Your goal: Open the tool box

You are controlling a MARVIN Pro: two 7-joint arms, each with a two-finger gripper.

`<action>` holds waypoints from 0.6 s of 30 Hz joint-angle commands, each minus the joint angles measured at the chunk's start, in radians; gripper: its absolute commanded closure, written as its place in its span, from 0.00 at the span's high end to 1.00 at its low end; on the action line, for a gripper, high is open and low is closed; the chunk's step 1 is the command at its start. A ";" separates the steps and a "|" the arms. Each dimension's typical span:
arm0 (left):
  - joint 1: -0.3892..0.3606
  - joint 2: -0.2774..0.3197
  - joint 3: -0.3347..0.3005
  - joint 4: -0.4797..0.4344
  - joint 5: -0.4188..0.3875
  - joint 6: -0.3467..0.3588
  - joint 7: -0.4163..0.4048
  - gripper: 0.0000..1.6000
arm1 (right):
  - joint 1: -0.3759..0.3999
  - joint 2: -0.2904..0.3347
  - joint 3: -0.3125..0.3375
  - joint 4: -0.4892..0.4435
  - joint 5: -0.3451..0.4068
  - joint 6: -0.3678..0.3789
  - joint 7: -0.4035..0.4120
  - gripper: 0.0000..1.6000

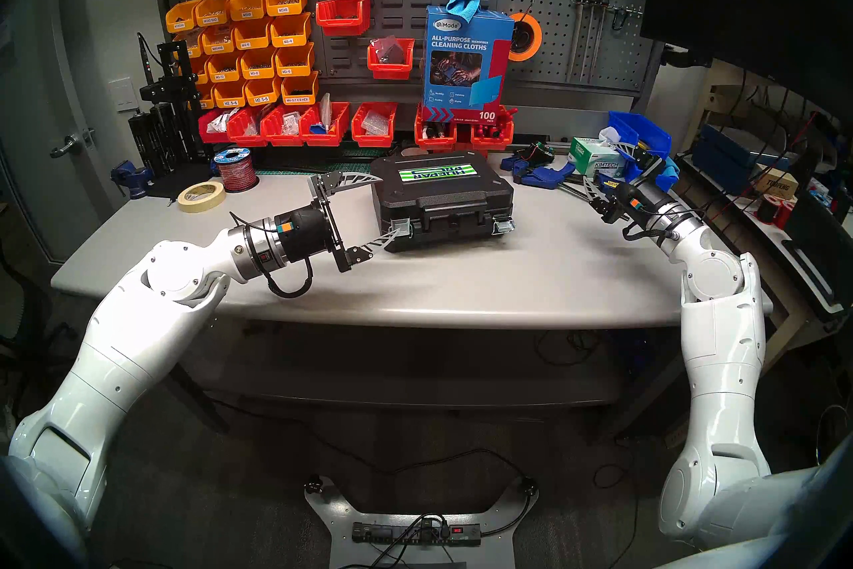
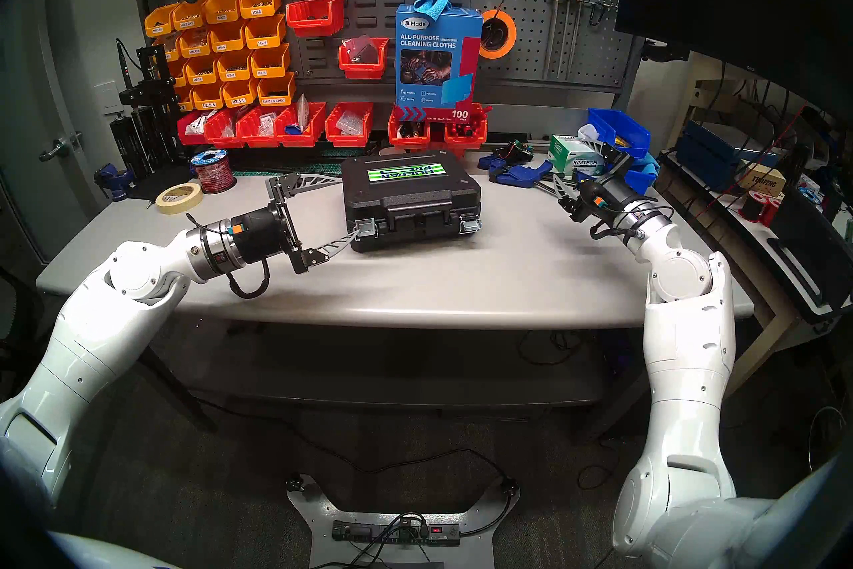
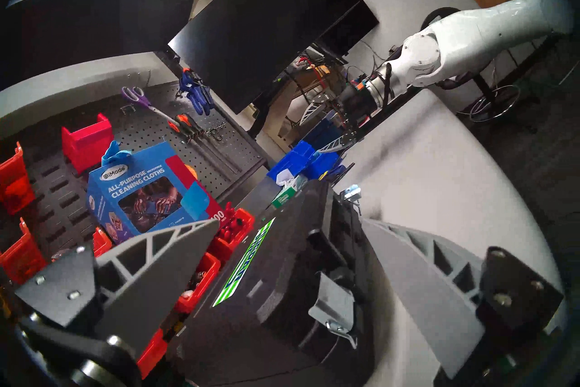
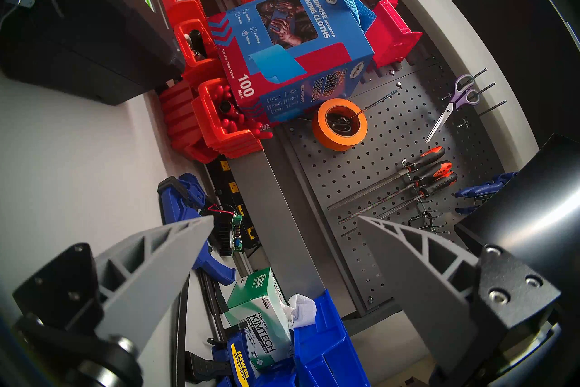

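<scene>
Tool box (image 1: pixel 443 201) is seen lying flat on the grey table (image 1: pixel 461 291), mid-table in front of the red bins (image 1: pixel 318 124), lid down, striped label (image 1: pixel 436 174) facing up. Nothing is opened yet: lid is seated all round in both head views. Of the two silver latches on the near face, the right latch (image 1: pixel 504 226) appears flipped outward, though this cannot be confirmed at this resolution; the left latch (image 1: pixel 400 227) appears flipped outward too. Left claw (image 1: pixel 383 208) is spread wide, nothing pinched, held level beside the box's left end, with its lower finger (image 1: pixel 385 241) at or just touching the left latch; contact cannot be settled. Right claw (image 1: pixel 611 171) is also spread and empty, parked well apart over the clutter near the blue bin (image 1: pixel 641 134). Judged remaining: both latches verified, lid then swung up by its front edge.
</scene>
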 commanded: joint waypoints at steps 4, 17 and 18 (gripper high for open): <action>-0.020 0.007 -0.007 0.032 0.028 -0.051 -0.022 1.00 | 0.015 0.002 0.000 -0.013 -0.001 0.003 -0.001 1.00; -0.085 -0.037 0.025 0.050 0.086 -0.051 -0.039 1.00 | 0.015 0.000 0.001 -0.013 -0.001 0.002 0.000 1.00; -0.088 -0.039 0.027 0.052 0.089 -0.051 -0.041 1.00 | 0.016 0.000 0.001 -0.013 -0.002 0.002 0.000 1.00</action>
